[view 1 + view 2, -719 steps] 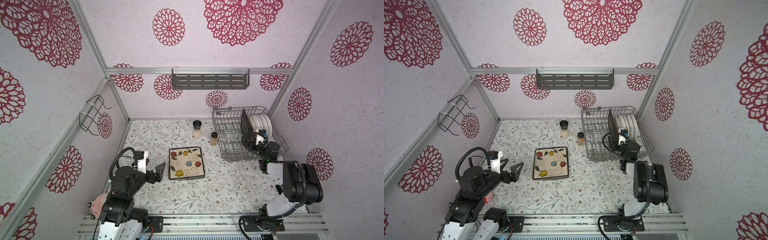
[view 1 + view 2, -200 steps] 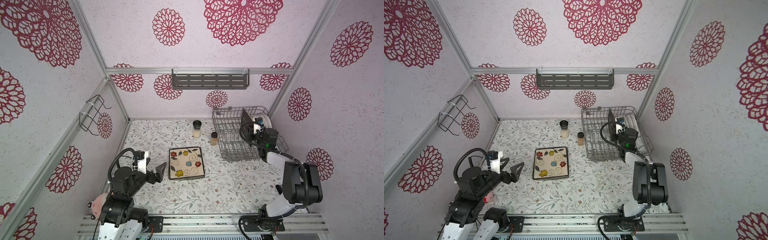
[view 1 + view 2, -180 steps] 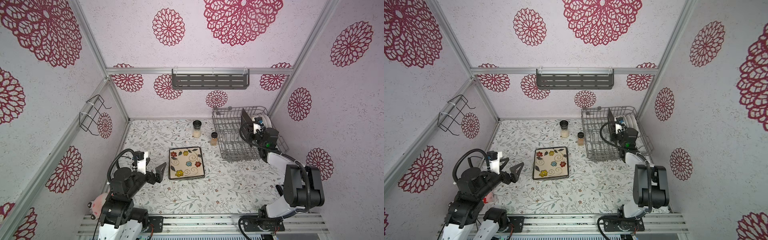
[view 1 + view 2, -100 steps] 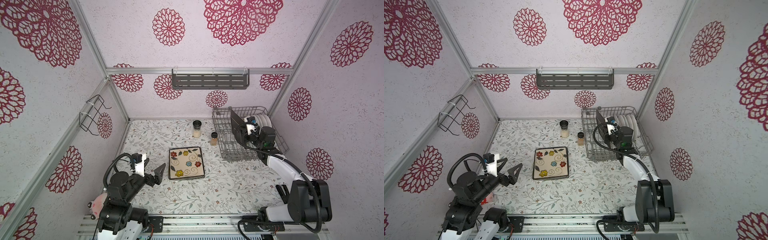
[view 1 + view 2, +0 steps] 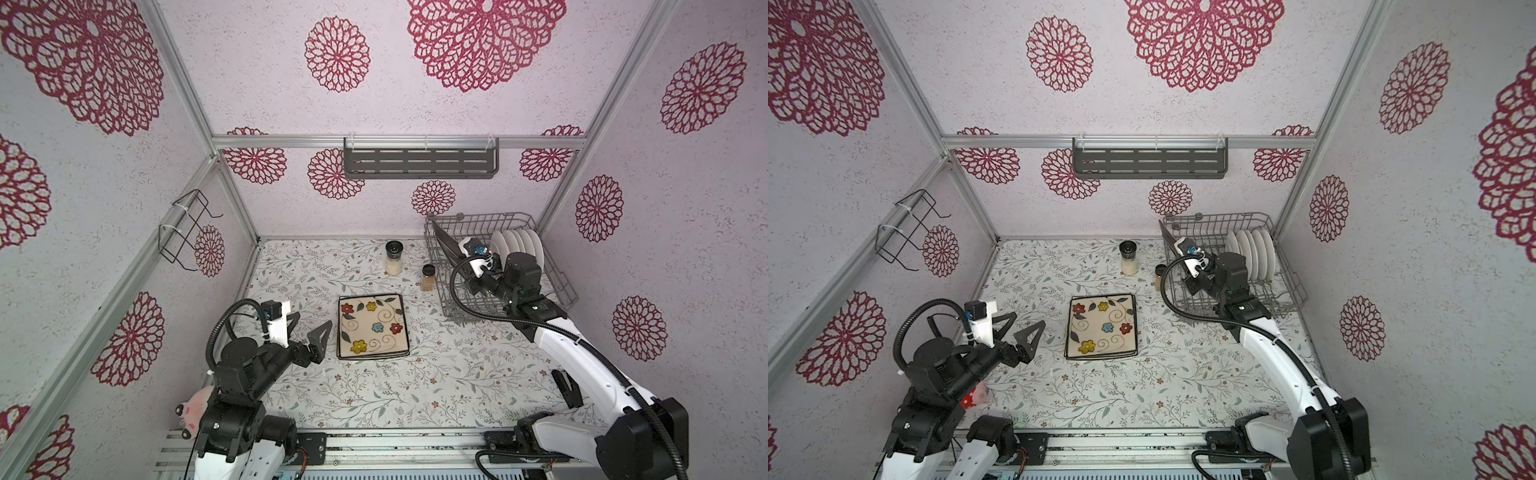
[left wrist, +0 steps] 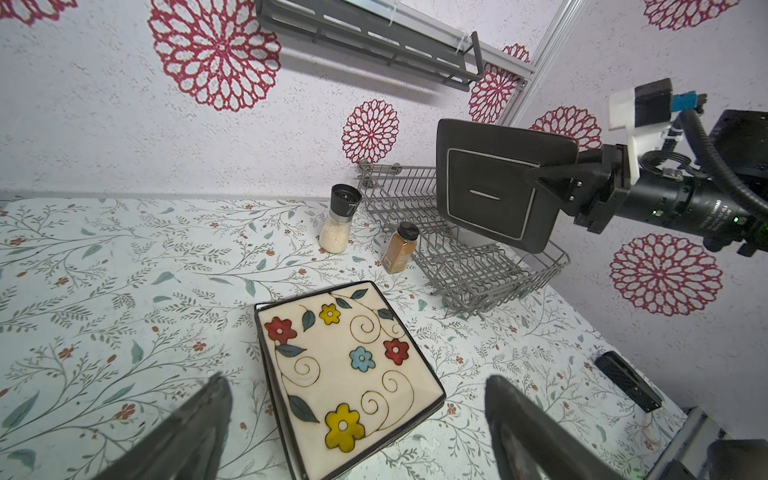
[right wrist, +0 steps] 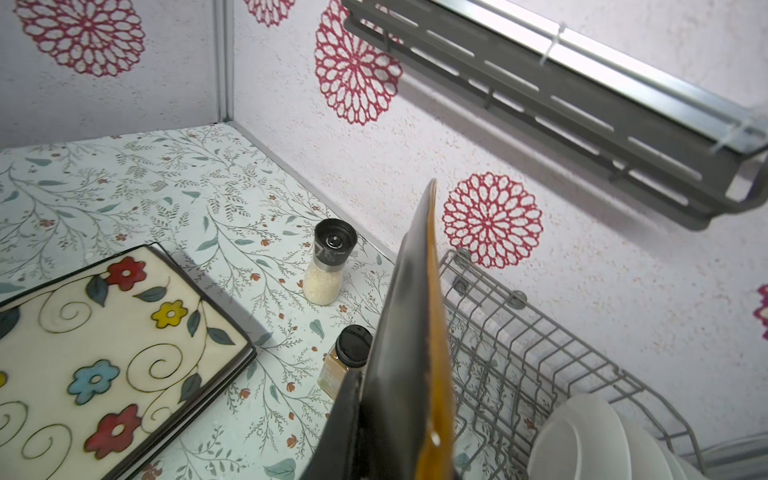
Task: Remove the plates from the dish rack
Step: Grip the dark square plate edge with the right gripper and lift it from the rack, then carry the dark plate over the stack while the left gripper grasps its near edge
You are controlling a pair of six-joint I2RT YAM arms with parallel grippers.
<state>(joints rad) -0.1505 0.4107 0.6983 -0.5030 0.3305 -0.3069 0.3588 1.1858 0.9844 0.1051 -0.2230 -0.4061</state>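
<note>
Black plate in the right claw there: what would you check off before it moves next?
1. Grip: right gripper shut on the black plate edge: ok.
2. Plate's lower edge clear of the dish rack tines: cannot tell.
3. Flowered plate stack bare on top for landing: ok.
4. Path to it free: not ok, the brown spice jar stands beside the rack on that side.
5. Left gripper open, off the stack: ok.
6. White plates upright in the rack: ok.
</note>
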